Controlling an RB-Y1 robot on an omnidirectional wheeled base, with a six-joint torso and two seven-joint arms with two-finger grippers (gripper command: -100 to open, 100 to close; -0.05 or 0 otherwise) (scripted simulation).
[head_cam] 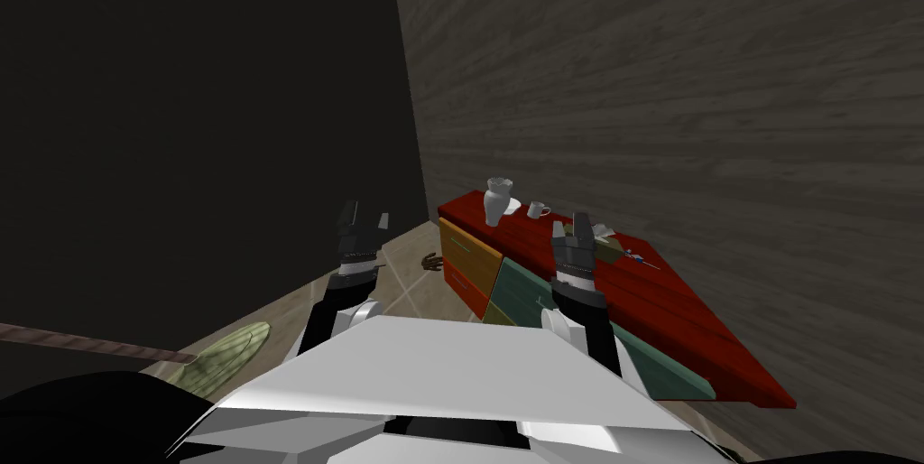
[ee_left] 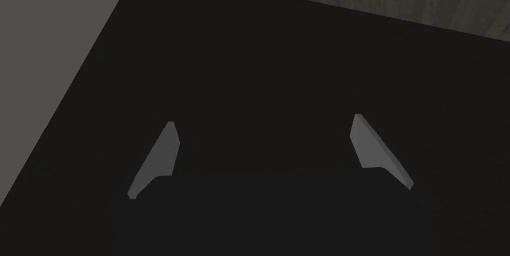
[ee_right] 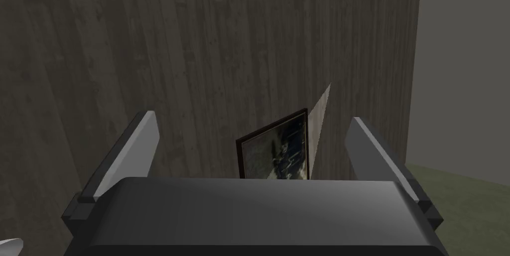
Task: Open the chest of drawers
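The chest of drawers (head_cam: 686, 305) stands against the wood-grain wall to my right, with a red plank top and fronts in orange (head_cam: 467, 253), red and teal (head_cam: 523, 292). All drawers look closed. My right gripper (head_cam: 573, 226) is raised in front of the chest's top, open, holding nothing. My left gripper (head_cam: 364, 215) is raised over the floor to the left of the chest, also open and empty. In the left wrist view its fingers (ee_left: 366, 143) stand wide apart against a dark surface. In the right wrist view the fingers (ee_right: 137, 151) are spread, facing the wall.
On the chest top stand a white vase (head_cam: 498, 199), a small white cup (head_cam: 538, 209) and some small items (head_cam: 627, 255). A dark object (head_cam: 432, 261) lies on the tiled floor by the chest's far end. A green rug (head_cam: 226, 355) lies at left.
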